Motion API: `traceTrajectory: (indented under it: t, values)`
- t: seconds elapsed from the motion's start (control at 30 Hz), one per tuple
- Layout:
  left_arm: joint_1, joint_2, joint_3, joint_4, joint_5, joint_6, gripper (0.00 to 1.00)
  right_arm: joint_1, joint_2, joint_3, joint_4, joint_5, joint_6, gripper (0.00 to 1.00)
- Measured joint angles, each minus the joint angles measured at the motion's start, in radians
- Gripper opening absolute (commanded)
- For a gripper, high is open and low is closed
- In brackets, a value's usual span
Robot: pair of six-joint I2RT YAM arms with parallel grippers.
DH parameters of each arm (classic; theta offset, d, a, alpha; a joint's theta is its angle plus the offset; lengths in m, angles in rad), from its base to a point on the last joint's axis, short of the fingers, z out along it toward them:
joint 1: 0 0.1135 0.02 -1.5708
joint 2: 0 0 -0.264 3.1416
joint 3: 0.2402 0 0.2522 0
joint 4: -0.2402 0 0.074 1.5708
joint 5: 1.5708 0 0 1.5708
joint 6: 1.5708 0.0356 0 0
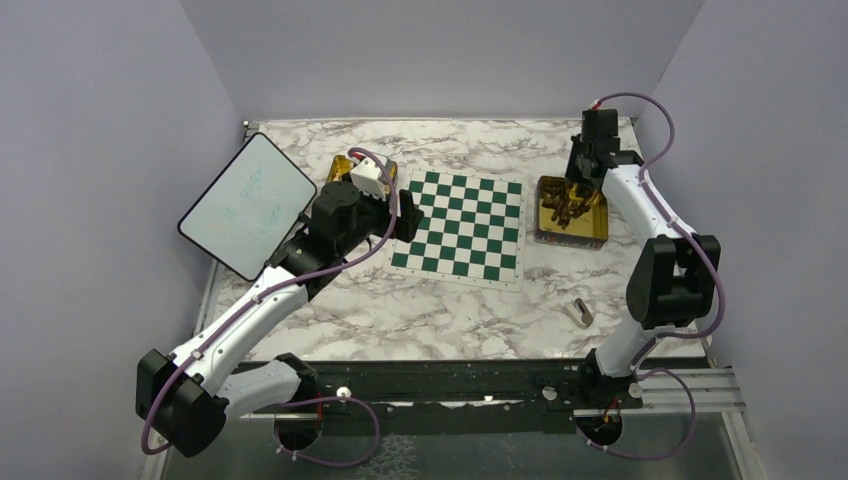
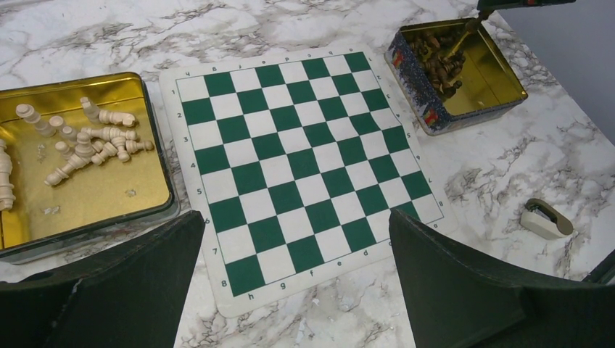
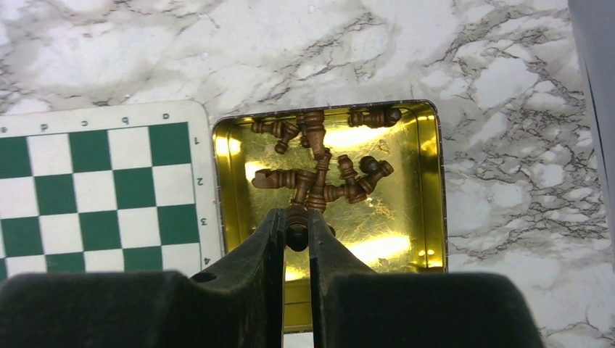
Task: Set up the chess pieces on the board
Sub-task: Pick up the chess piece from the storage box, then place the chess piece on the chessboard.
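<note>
The green and white board [image 1: 462,225] [image 2: 303,161] [image 3: 98,196] lies bare at the table's middle. Dark brown chess pieces [image 3: 323,167] [image 2: 437,58] lie heaped in a gold tray [image 1: 598,232] [image 3: 413,239] to its right. My right gripper [image 3: 296,226] [image 1: 578,192] is raised above that tray, shut on a dark brown chess piece [image 3: 296,232] gripped between its fingertips. Pale cream chess pieces [image 2: 91,141] lie in a second gold tray [image 2: 109,199] to the board's left. My left gripper [image 2: 294,239] [image 1: 408,218] hovers open over the board's left edge, holding nothing.
A rounded white tablet [image 1: 248,205] leans at the left of the table. A small grey-beige block [image 1: 581,313] [image 2: 546,218] lies on the marble near the right arm's base. Grey walls close in on both sides.
</note>
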Motion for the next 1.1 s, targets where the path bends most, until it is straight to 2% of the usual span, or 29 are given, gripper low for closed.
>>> traceTrajectory:
  t: [0.27, 0.53, 0.73, 0.93, 1.1]
  values:
    - [0.000, 0.000, 0.000, 0.000, 0.003, -0.003, 0.99, 0.041, -0.039, 0.000, 0.004, -0.075, 0.020, 0.09]
    - [0.000, 0.000, 0.000, 0.001, 0.003, -0.003, 0.99, 0.185, -0.021, 0.012, 0.043, -0.092, 0.027, 0.09]
    - [0.000, 0.000, 0.000, 0.002, 0.003, -0.003, 0.99, 0.275, 0.098, 0.109, 0.085, -0.087, 0.018, 0.09]
    - [0.000, -0.004, -0.002, 0.003, 0.003, -0.003, 0.99, 0.292, 0.249, 0.225, 0.090, -0.058, 0.017, 0.09]
    - [0.000, -0.008, -0.004, 0.003, 0.003, -0.003, 0.99, 0.298, 0.328, 0.258, 0.092, -0.024, 0.016, 0.09]
